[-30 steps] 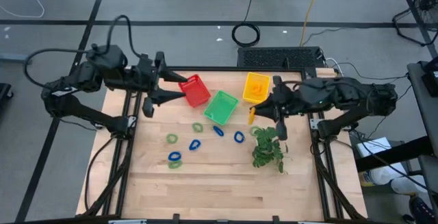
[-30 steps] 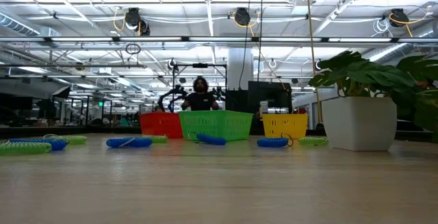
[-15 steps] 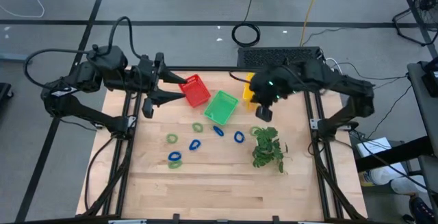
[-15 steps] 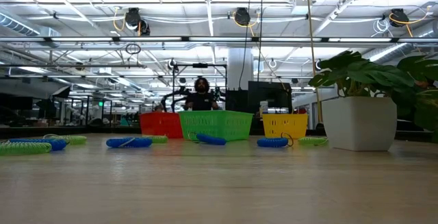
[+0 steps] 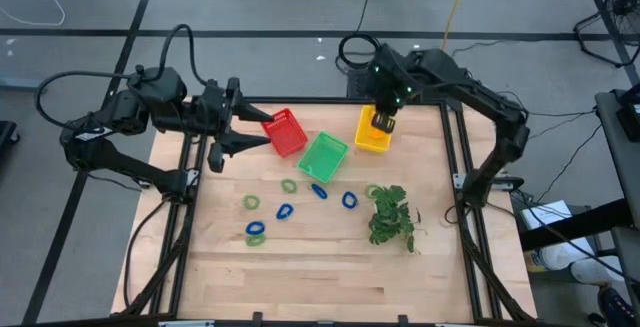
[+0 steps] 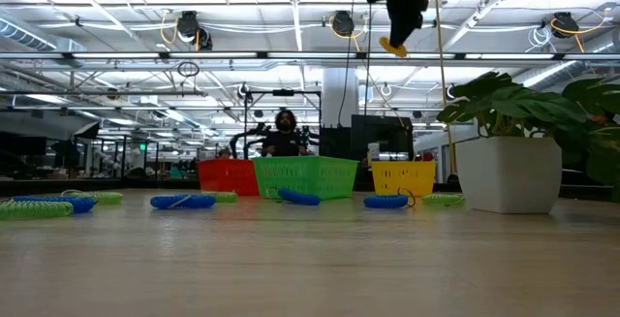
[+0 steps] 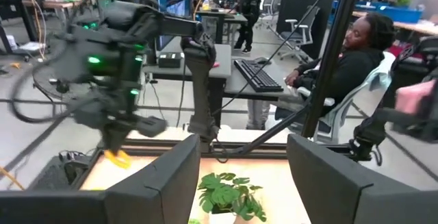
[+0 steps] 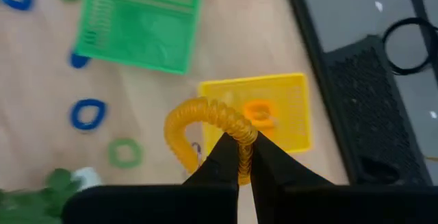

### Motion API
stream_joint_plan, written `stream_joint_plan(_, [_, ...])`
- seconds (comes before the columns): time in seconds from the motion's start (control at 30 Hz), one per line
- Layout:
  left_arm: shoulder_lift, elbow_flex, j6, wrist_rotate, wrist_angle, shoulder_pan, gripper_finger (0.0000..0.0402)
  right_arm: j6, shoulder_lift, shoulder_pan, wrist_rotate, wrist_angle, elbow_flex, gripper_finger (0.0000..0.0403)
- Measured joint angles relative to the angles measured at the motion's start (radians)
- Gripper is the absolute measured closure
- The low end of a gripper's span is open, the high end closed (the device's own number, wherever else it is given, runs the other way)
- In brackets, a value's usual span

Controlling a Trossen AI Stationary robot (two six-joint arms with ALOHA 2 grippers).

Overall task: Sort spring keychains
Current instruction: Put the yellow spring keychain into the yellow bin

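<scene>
My right gripper (image 5: 383,122) hovers high over the yellow basket (image 5: 371,137), shut on an orange spring keychain (image 8: 186,125), which also shows in the low view (image 6: 392,46). A second orange keychain (image 8: 259,112) lies inside that basket. Blue keychains (image 5: 285,210) and green keychains (image 5: 250,202) lie flat on the wood in the middle of the table. My left gripper (image 5: 222,132) waits open beside the red basket (image 5: 285,132), above the table's far left part. My right gripper pinches a short stretch of the orange keychain's coil (image 8: 239,136) between its two fingers. It comes from above, pointing down. The rest of the loop curls out beyond the fingertips. The keychain is lifted clear, hanging high above the yellow basket.
The green basket (image 5: 323,155) stands between the red and yellow ones near the far edge. A potted plant sprig (image 5: 392,217) stands right of the loose keychains. The near half of the table (image 5: 330,277) is bare wood. A person sits beyond the far edge (image 6: 284,133).
My right gripper has come down and swung toward the table's far edge. It now hangs over the yellow basket, still carrying the orange keychain. In the low view it has come into sight at the top.
</scene>
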Motion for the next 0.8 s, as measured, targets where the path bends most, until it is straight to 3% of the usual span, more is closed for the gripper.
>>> stream_joint_plan(0.3, [0.001,0.000,0.013,0.001,-0.025,0.000,0.0174,-0.080,0.004,-0.131,0.002,0.027,0.000,0.0402])
stream_joint_plan(0.8, [0.005,0.000,0.007,-0.017,-0.039,0.000,0.0174,-0.137,0.163,-0.140,0.108,0.132,-0.096,0.0402])
